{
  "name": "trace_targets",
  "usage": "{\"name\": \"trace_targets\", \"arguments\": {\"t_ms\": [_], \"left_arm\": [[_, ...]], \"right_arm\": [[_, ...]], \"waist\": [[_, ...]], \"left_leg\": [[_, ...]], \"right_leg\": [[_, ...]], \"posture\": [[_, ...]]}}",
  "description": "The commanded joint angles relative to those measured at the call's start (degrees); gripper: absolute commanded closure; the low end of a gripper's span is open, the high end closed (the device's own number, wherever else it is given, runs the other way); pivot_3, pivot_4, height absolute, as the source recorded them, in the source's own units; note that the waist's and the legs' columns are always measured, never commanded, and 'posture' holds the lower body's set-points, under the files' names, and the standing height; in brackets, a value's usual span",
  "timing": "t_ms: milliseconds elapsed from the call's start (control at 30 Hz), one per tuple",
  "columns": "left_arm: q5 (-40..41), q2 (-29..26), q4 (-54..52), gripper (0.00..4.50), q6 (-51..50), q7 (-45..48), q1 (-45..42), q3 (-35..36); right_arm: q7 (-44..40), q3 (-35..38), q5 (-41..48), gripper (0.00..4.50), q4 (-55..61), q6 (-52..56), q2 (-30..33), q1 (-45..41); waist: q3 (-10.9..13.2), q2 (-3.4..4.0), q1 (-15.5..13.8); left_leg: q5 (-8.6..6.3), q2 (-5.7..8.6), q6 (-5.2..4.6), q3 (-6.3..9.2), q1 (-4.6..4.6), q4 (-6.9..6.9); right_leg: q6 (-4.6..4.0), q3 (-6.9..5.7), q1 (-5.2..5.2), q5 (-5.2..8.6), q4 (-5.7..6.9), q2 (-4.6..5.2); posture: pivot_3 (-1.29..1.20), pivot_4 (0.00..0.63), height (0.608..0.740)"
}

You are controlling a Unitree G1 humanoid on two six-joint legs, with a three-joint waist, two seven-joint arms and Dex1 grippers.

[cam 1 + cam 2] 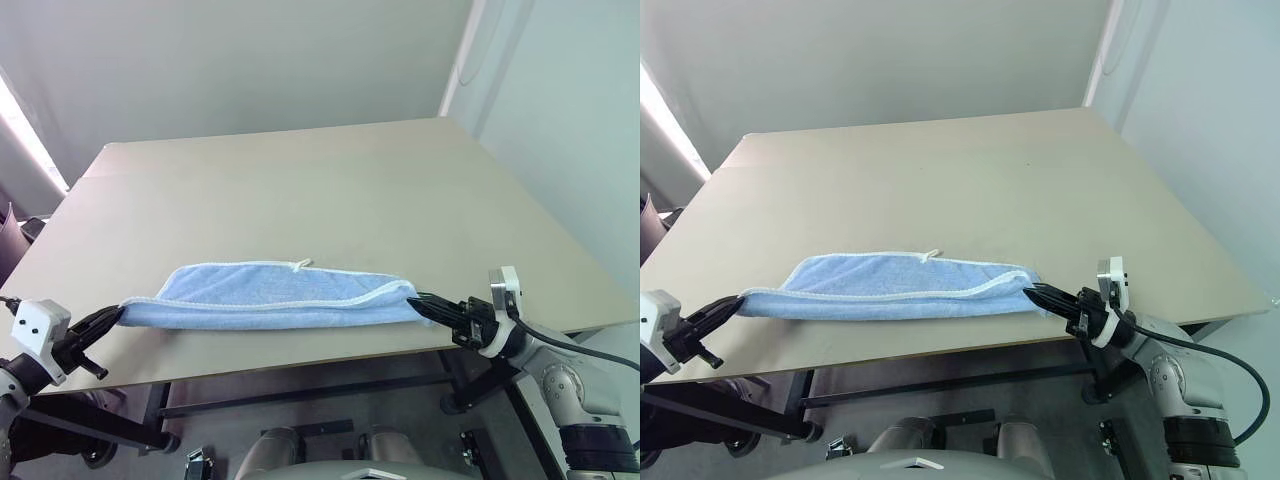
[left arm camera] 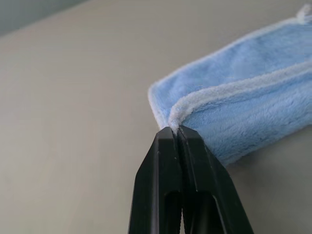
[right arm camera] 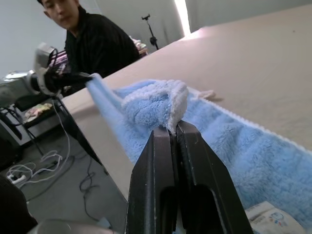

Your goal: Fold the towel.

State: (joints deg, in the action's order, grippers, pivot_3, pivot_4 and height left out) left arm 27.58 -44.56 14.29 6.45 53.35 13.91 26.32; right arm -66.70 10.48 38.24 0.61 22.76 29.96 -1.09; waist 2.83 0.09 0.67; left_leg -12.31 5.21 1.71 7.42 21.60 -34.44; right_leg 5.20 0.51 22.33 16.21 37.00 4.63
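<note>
One towel, two claws, one at each end.
Head views: a single blue towel (image 1: 270, 296) lies doubled over near the front edge of the tan surface (image 1: 330, 190), stretched between the left claw (image 1: 118, 315) and the right claw (image 1: 424, 300), each clamped on an end. Left wrist view: that claw's two fingers (image 2: 168, 170) press together on the white-trimmed corner. Right wrist view: its two fingers (image 3: 161, 165) pinch a bunched corner; beyond the towel's far end sits one person (image 3: 95, 41) in black.

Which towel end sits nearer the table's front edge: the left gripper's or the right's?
The right gripper's end: that towel corner lies closer to the table's front edge.
</note>
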Motion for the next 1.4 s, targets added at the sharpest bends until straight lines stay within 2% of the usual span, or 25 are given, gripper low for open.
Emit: {"name": "trace_targets", "arguments": {"t_ms": [33, 133, 433, 500, 633, 833, 900, 933, 1033, 1133, 1200, 1300, 1400], "left_arm": [[-1.0, 0.2, 1.5, 4.47, 0.1, -1.7, -6.4, 0.0], [-2.9, 0.9, 4.6, 4.47, 0.6, -0.9, -11.1, -2.7], [-10.4, 3.9, 22.2, 4.47, 6.5, 0.5, -27.5, -10.4], [-11.3, 4.3, 25.6, 4.02, 7.8, 0.3, -30.4, -11.0], [-13.2, 4.9, 31.2, 2.75, 10.7, -1.0, -34.3, -11.8], [-12.7, 4.0, 34.4, 0.50, 12.9, -2.3, -35.6, -9.8], [-12.4, 3.5, 34.6, 0.00, 14.1, -3.4, -35.4, -8.9], [-12.3, 3.5, 34.6, 0.00, 15.0, -4.3, -35.3, -8.2], [-11.3, 3.6, 33.5, 0.00, 15.1, -5.2, -34.8, -6.8], [-7.5, 3.5, 24.8, 0.00, 7.2, -1.7, -31.7, -6.3], [-4.7, 2.9, 17.0, 0.00, 0.7, 1.1, -28.3, -6.5], [-1.1, 2.5, 7.0, 0.00, -6.1, 2.9, -23.9, -6.0], [-0.1, 2.1, -0.2, 0.00, -10.8, 3.0, -20.6, -6.2]], "right_arm": [[4.2, 0.2, -1.5, 4.50, -2.8, 0.5, -0.4, -5.1], [7.0, -0.5, -3.0, 4.50, -6.1, 2.7, 0.0, -7.9], [12.0, -4.4, -10.2, 4.50, -13.4, 1.2, -1.9, -11.4], [13.2, -3.8, -10.0, 4.50, -13.6, 1.2, -2.9, -11.9], [16.0, -3.0, -9.9, 3.41, -14.3, 1.5, -4.8, -13.1], [18.7, -1.2, -9.4, 1.17, -14.1, 1.6, -5.5, -13.8], [22.1, 1.0, -9.0, 0.47, -15.5, 1.9, -5.9, -15.2], [23.9, 2.3, -8.7, 0.15, -16.4, 2.1, -6.2, -16.1], [26.2, 4.4, -8.0, 0.15, -18.3, 4.4, -5.7, -18.2], [23.4, 3.9, -6.0, 0.15, -15.3, 10.3, -3.4, -17.8], [22.8, 1.4, -6.3, 0.15, -14.2, 18.5, 0.3, -17.8], [17.2, -1.1, -2.8, 0.15, -12.9, 32.0, 7.2, -17.8], [13.2, -0.8, 1.6, 0.15, -13.3, 42.4, 11.9, -18.9]], "waist": [[0.1, 0.19, 0.0], [0.0, 0.18, -0.1], [0.0, 0.09, -1.3], [0.0, 0.09, -1.3], [-0.1, 0.05, -1.3], [-0.1, 0.03, -1.4], [-0.1, 0.03, -1.4], [-0.1, 0.02, -1.3], [-0.1, 0.03, -1.3], [-0.1, 0.02, -1.3], [-0.1, 0.04, -1.3], [-0.1, 0.05, -1.3], [-0.1, 0.04, -1.3]], "left_leg": [[0.00, -0.14, 0.00, -0.05, 0.15, -0.06], [0.00, -0.20, 0.00, -0.01, 0.68, -0.46], [-0.12, -0.14, -0.24, -0.04, 0.81, -0.51], [-0.12, -0.15, -0.24, -0.04, 0.79, -0.60], [-0.12, -0.11, -0.24, -0.05, 0.69, -0.74], [-0.12, -0.11, -0.25, -0.04, 0.69, -0.69], [-0.12, -0.11, -0.25, -0.03, 0.70, -0.69], [-0.12, -0.11, -0.25, -0.03, 0.70, -0.69], [-0.12, -0.11, -0.24, -0.04, 0.68, -0.72], [-0.12, -0.13, -0.25, -0.01, 0.68, -0.71], [-0.12, -0.11, -0.25, -0.03, 0.73, -0.69], [-0.13, -0.10, -0.28, -0.06, 0.80, -0.69], [-0.13, -0.14, -0.27, -0.05, 0.79, -0.72]], "right_leg": [[-0.02, -0.23, -0.03, -0.01, -0.14, 0.02], [-0.13, -0.51, 0.03, -0.18, -0.15, 0.09], [-0.02, -0.50, 0.30, -0.62, 0.19, 0.01], [-0.06, -0.49, 0.26, -0.64, 0.21, -0.03], [-0.17, -0.49, 0.09, -0.59, 0.18, -0.04], [0.01, -0.49, 0.13, -0.69, 0.19, -0.04], [0.01, -0.48, 0.15, -0.70, 0.19, -0.04], [0.01, -0.48, 0.14, -0.70, 0.19, -0.04], [-0.09, -0.46, 0.13, -0.72, 0.20, -0.05], [-0.09, -0.44, 0.13, -0.71, 0.20, -0.06], [-0.09, -0.40, 0.18, -0.70, 0.18, -0.02], [-0.23, -0.35, 0.23, -0.62, 0.13, 0.01], [-0.26, -0.37, 0.19, -0.60, 0.13, 0.01]], "posture": [[0.00, 0.000, 0.740], [0.00, 0.000, 0.740], [0.00, 0.000, 0.740], [0.00, 0.000, 0.740], [0.00, 0.000, 0.740], [0.00, 0.000, 0.740], [0.00, 0.000, 0.740], [0.00, 0.000, 0.740], [0.00, 0.000, 0.740], [0.00, 0.000, 0.740], [0.00, 0.000, 0.740], [0.00, 0.000, 0.740], [0.00, 0.000, 0.740]]}}
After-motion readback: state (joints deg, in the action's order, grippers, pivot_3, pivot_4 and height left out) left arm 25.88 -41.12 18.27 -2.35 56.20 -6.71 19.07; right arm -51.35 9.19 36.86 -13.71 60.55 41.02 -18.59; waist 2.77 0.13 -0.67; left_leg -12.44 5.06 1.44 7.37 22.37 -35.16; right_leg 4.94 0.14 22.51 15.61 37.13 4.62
